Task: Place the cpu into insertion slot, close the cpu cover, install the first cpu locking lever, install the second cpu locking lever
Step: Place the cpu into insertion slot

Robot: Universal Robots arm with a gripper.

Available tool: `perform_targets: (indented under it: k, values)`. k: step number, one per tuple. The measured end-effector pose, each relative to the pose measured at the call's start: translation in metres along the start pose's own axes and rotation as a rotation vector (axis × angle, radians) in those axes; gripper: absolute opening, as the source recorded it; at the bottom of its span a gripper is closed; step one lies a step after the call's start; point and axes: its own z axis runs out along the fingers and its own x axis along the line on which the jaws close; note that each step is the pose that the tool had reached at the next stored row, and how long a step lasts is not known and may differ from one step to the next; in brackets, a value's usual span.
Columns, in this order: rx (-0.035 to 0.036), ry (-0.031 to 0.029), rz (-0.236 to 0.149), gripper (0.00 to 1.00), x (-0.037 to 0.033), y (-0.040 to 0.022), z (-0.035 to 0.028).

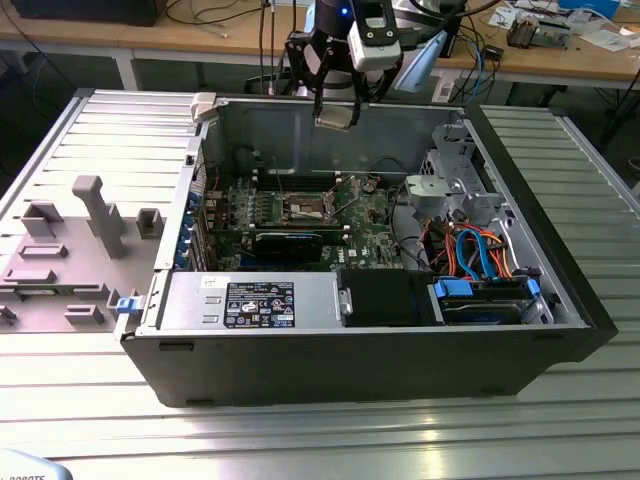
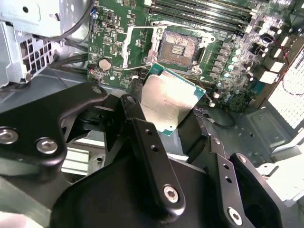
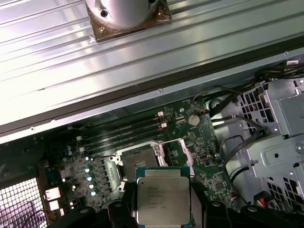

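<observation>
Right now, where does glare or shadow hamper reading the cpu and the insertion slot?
First wrist view: the ribbed table glares white, while the cpu in the claw is evenly lit. Second wrist view: a pale sheen on the cpu's top; the insertion slot is well lit. Exterior view: the case shades its inside, so the slot looks dim.

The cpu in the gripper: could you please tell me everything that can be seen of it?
The cpu, a small flat square chip, has a silver-grey metal lid with faint print over a teal-green rim. Black fingers clamp two opposite edges, holding it lid-up in the air above the green circuit board. It is apart from the empty square silver-rimmed insertion slot below it.
</observation>
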Motion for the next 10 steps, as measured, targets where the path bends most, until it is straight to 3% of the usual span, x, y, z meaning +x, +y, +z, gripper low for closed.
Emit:
perform_targets:
  k: [4,10]
  values:
    - [-0.0009,-0.0040,0.045,0.54,0.0000,0.0000,0.0003]
    - [-0.0012,-0.0055,0.061,0.54,0.0001,-0.0001,0.0003]
